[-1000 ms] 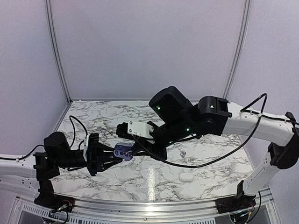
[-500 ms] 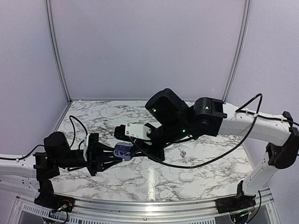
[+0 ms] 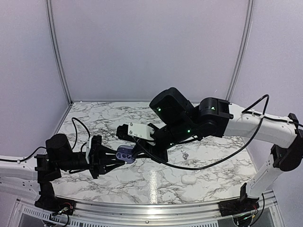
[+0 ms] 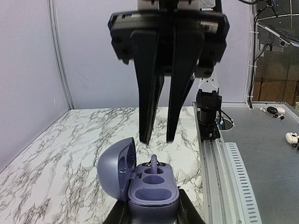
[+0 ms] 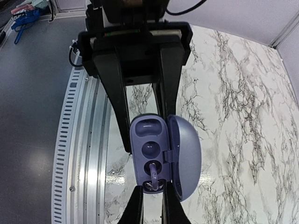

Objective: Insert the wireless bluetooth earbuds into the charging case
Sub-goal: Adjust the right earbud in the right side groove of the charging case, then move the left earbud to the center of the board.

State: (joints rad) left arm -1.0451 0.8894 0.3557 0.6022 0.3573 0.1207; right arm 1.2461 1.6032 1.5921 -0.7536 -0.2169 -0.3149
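Observation:
My left gripper (image 4: 152,207) is shut on a purple charging case (image 4: 152,189) and holds it above the table with its lid swung open. In the far end socket of the case sits a purple earbud (image 4: 153,162), a thin loop of it standing up. My right gripper (image 4: 158,140) is tilted over that earbud, a little above it. Its fingers are almost together and hold nothing. From the right wrist, the earbud (image 5: 153,173) shows just past the right gripper (image 5: 152,189), with the case (image 5: 149,135) beyond. A small dark shiny earbud (image 3: 185,154) lies on the marble.
A white closed case (image 3: 189,179) lies on the marble table (image 3: 94,118) near the front right. The metal rail (image 3: 142,208) runs along the near edge. Two small white items (image 4: 292,137) lie on the grey surface beyond the rail.
The right arm shifted slightly left and came back, staying over the case. The left arm and the case have not moved.

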